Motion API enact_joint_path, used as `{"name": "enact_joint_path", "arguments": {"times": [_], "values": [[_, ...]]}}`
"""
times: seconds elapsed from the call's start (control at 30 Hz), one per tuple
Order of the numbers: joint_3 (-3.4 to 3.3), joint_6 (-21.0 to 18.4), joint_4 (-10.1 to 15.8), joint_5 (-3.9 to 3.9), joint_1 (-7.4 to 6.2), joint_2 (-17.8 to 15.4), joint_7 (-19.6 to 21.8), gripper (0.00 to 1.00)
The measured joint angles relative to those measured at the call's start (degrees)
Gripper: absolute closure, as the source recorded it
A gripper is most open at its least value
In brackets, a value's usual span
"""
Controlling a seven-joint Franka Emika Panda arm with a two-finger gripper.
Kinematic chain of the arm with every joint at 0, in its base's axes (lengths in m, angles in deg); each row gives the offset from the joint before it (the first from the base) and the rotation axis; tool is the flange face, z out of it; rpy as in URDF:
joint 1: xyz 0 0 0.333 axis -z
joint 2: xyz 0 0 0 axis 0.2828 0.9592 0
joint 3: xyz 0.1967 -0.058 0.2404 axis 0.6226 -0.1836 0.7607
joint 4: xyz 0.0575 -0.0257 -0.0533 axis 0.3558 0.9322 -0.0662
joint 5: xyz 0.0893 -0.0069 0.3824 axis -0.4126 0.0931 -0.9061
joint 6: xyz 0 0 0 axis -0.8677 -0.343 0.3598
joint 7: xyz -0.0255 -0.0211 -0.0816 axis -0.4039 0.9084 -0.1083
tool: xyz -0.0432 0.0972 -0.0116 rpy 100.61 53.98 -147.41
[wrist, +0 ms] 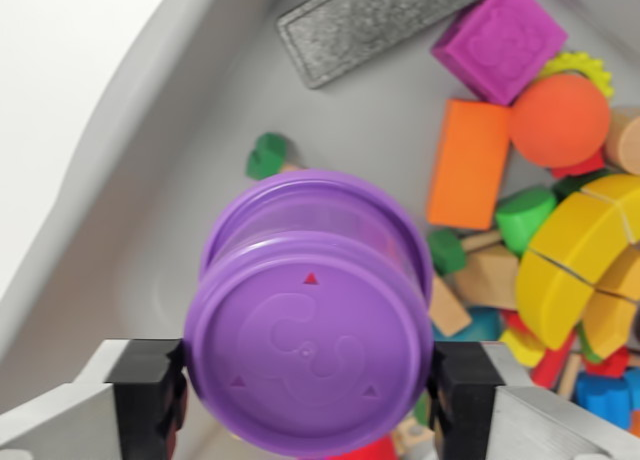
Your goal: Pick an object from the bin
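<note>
Grey bin and what lies on its floor

You see the bin's curved wall sweeping from the top edge down the wrist view's left, its pale floor bare along that wall. Near the far edge lies a grey textured slab, just beside it a magenta cube. A small green peg sits alone mid-floor. Toward the wrist view's right the toys crowd together: an orange block touching an orange ball, a yellow segmented piece, a green cylinder, wooden blocks and blue pieces.
</note>
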Motion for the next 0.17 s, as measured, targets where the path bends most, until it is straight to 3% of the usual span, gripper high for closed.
{"name": "enact_joint_path", "arguments": {"times": [0.17], "values": [[0.00, 0.0, 0.0, 0.00, 0.00, 0.1, 0.0, 1.00]]}}
